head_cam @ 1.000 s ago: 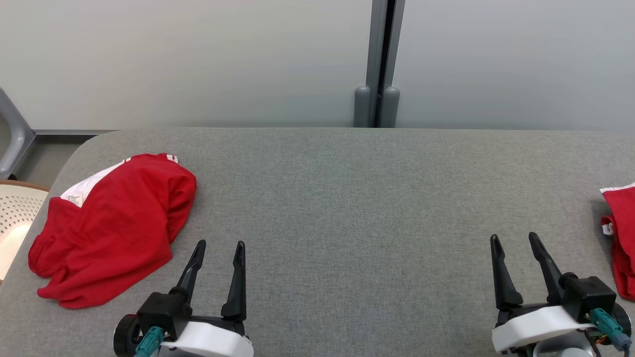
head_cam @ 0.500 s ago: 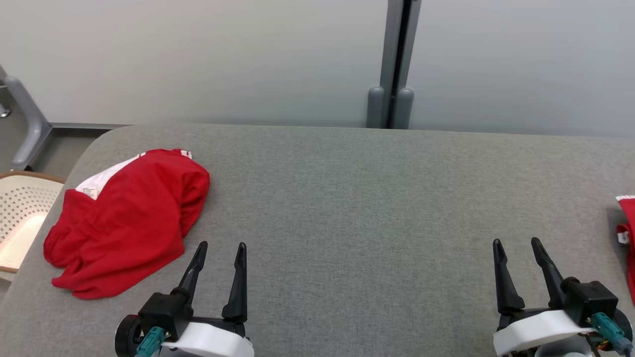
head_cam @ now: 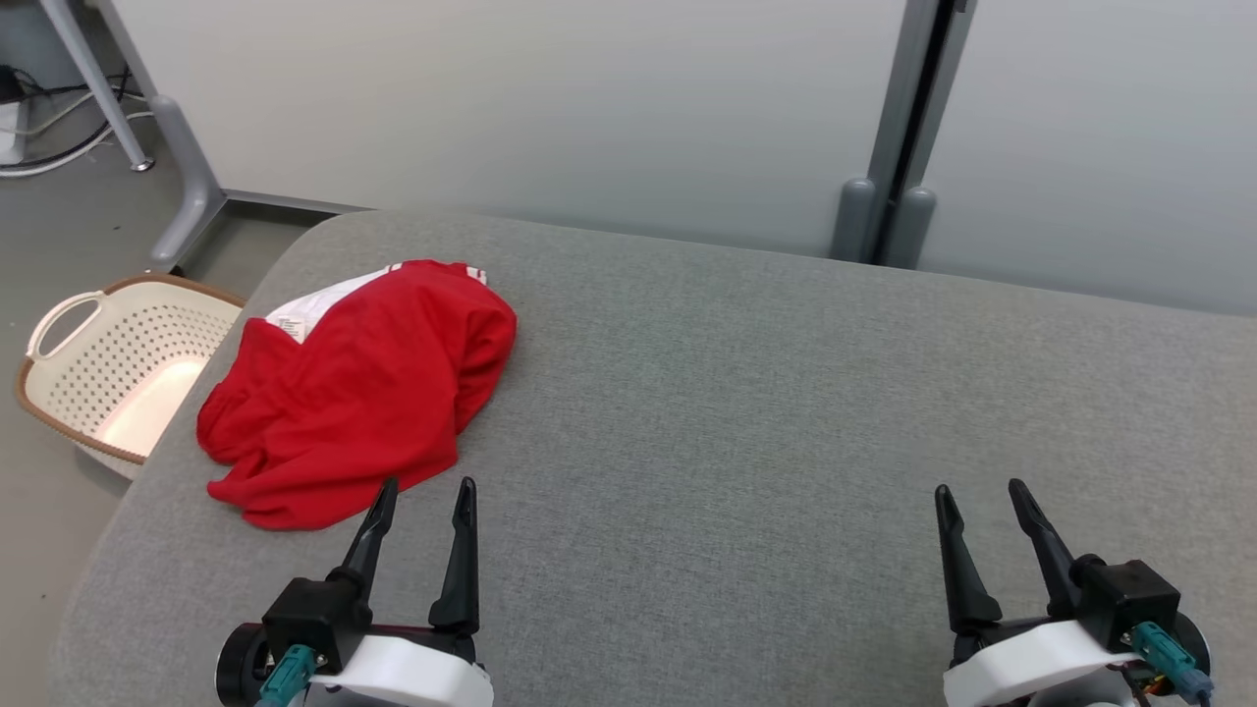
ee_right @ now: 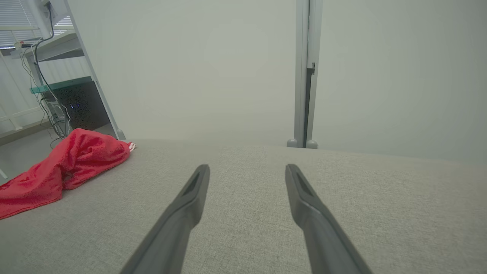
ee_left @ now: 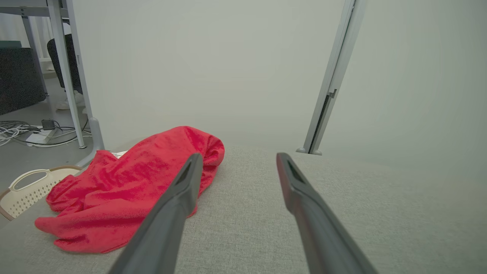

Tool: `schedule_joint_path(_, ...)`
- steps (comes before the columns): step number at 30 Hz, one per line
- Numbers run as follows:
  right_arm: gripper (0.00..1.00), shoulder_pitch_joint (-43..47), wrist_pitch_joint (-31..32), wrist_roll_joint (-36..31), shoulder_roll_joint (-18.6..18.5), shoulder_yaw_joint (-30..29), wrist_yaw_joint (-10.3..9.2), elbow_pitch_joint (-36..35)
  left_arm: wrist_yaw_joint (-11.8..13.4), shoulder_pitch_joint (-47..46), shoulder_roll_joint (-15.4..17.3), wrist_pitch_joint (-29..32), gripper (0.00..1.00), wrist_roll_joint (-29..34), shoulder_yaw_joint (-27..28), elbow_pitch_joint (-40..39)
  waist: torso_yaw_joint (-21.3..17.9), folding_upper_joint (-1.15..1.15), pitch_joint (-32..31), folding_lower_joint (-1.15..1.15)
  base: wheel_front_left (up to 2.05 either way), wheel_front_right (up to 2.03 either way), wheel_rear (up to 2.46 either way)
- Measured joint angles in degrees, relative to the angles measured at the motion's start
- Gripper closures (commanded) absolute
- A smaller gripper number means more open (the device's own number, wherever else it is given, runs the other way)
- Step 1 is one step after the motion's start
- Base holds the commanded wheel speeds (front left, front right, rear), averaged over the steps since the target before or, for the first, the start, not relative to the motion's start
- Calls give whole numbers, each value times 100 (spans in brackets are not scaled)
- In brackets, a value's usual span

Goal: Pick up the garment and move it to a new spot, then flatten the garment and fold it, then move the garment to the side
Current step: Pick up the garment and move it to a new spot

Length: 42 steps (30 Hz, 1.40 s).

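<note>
At table (head_cam: 737, 412) left edge: crumpled garment (head_cam: 363, 393), open surface rightward. Both spread: left gripper (head_cam: 426, 488), right gripper (head_cam: 980, 489). Folds hide garment shape.

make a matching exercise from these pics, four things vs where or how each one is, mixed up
1 garment
2 basket
3 left hand
4 right hand

a open, over bare grey table
b crumpled on the table's left part
c on the floor by the table
d open, close beside the garment

Pairs: 1-b, 2-c, 3-d, 4-a
</note>
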Motion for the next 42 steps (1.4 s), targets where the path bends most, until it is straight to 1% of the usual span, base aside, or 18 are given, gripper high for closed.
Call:
schedule_joint_path(14, 0, -59, 0, 91, 71, 336, 0, 64, 34, -27, 1, 0, 0, 41, 168, -34, 911, 0, 28, 0, 0, 0, 0)
schedule_joint_path(19, 0, -119, 1, 105, 90, 517, 0, 123, 56, -5, 7, 0, 0, 79, 336, -69, 1174, 0, 29, 0, 0, 0, 0)
schedule_joint_path(26, 0, -328, 0, 163, 49, 726, 0, 274, 175, 70, 3, 0, 0, -38, 549, -203, 1255, 0, 148, 0, 0, 0, 0)
schedule_joint_path(34, 0, -412, 0, 244, 7, 812, 0, 375, 185, 76, 2, 0, 0, -43, 620, -220, 1255, 0, 158, 0, 0, 0, 0)
schedule_joint_path(39, 0, -402, 1, 271, -31, 737, 0, 367, 171, 75, 3, 0, 0, -24, 627, -136, 1231, 0, 161, 0, 0, 0, 0)
schedule_joint_path(42, 0, -376, 0, 226, -68, 547, 0, 233, 97, 19, 2, 0, 0, -2, 636, -74, 1223, 0, 209, 0, 0, 0, 0)
